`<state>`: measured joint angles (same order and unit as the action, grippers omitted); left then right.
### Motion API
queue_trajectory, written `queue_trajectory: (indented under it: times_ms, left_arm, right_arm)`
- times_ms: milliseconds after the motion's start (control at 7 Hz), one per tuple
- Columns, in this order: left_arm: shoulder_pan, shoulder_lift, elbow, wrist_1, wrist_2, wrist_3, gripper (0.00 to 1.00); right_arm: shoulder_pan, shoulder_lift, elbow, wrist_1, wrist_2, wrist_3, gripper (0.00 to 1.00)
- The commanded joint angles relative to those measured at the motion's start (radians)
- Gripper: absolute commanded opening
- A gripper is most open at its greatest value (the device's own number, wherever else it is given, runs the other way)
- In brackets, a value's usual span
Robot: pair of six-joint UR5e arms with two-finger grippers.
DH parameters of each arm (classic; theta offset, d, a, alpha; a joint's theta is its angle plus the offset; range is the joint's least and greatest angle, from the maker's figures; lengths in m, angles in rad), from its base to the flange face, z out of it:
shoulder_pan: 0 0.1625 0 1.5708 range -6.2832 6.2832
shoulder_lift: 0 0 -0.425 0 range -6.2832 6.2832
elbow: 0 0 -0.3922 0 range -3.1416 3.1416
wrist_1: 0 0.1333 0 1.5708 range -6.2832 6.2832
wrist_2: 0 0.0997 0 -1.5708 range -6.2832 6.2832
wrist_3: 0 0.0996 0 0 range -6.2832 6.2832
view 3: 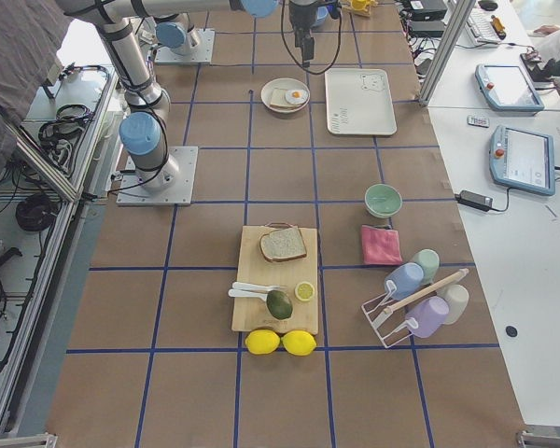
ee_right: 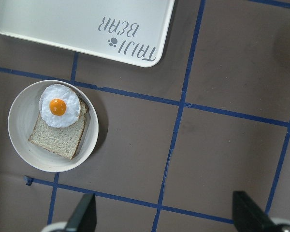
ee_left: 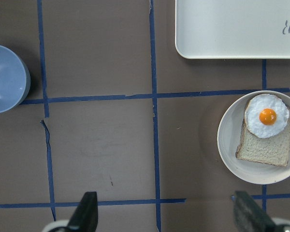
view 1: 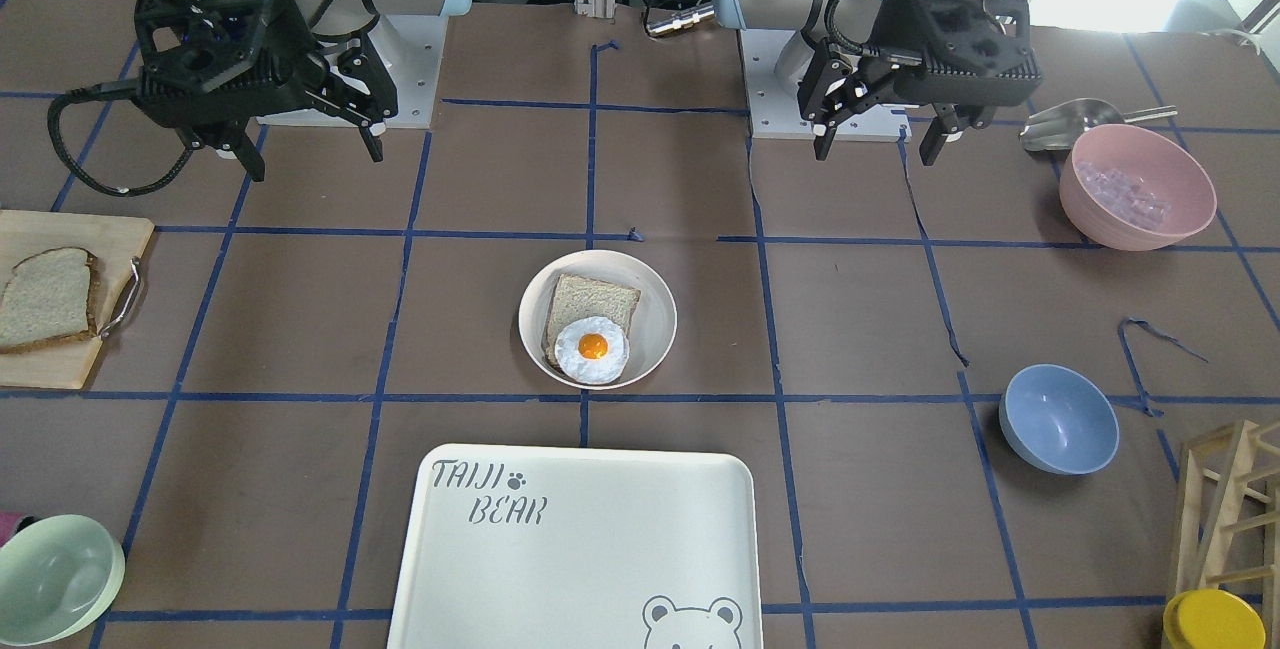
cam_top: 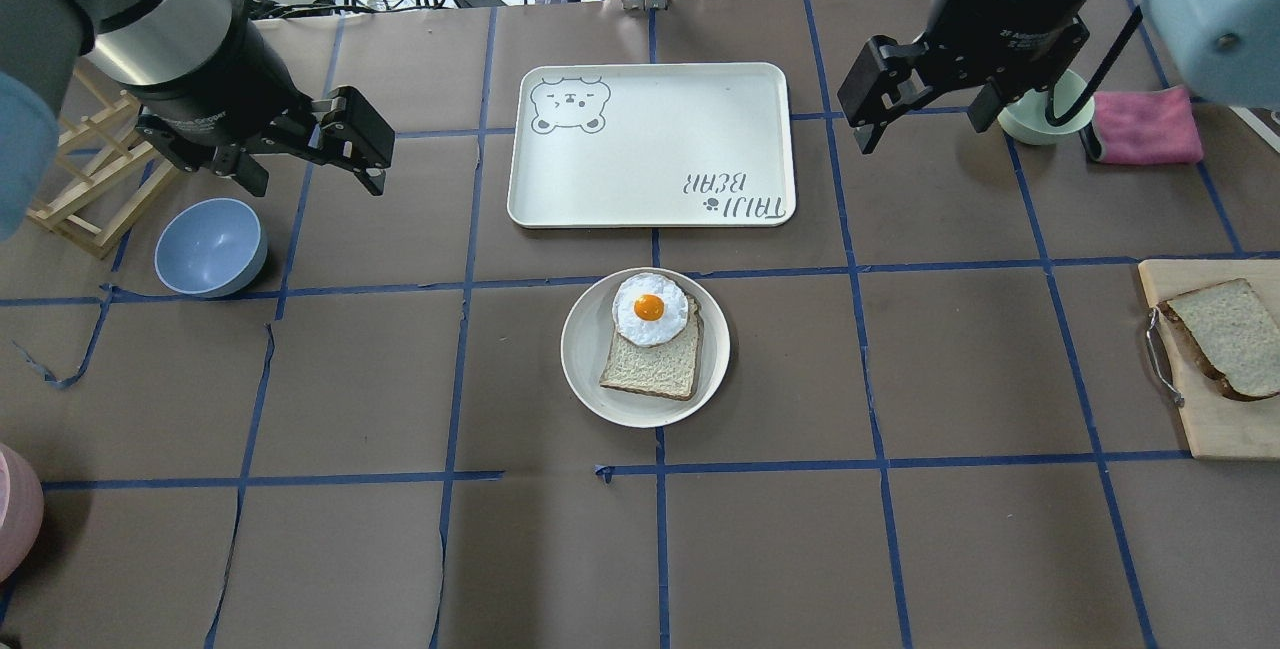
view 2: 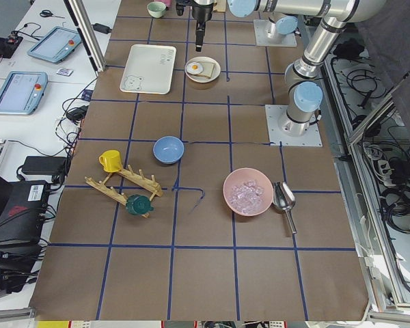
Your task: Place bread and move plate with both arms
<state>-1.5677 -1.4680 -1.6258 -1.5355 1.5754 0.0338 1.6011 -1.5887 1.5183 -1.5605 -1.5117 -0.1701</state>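
The bread (cam_top: 1225, 334), a large dark-crusted slice, lies on a wooden cutting board (cam_top: 1200, 414) at the table's right end; it also shows in the front view (view 1: 45, 299). The plate (cam_top: 585, 349) sits mid-table holding a smaller square slice topped with a fried egg (cam_top: 649, 308); it shows in the front view (view 1: 655, 314) and both wrist views (ee_left: 227, 140) (ee_right: 19, 125). My left gripper (cam_top: 312, 174) (view 1: 875, 151) (ee_left: 166, 215) hovers open and empty, left of the plate. My right gripper (cam_top: 922, 127) (view 1: 315, 159) (ee_right: 165, 215) hovers open and empty, right of the plate.
The TAIJI BEAR tray (cam_top: 650, 144) lies just beyond the plate. A blue bowl (cam_top: 210, 247) and wooden rack (cam_top: 90, 179) are under my left arm. A green bowl (cam_top: 1040, 114) and pink cloth (cam_top: 1145, 124) are by my right arm. A pink bowl (view 1: 1137, 187) holds ice.
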Motion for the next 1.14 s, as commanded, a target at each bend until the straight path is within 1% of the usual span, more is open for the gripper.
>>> queue_trajectory:
  times_ms: [0,1000]
  left_arm:
    - [0.0,0.002,0.001,0.0,0.002,0.0,1.0]
    - [0.0,0.0,0.001,0.0,0.002,0.0,1.0]
  right_arm:
    - [-0.001,0.001,0.002,-0.015,-0.002,0.015,1.0]
    - [-0.004,-0.001,-0.001,-0.024,-0.004,0.017,1.0]
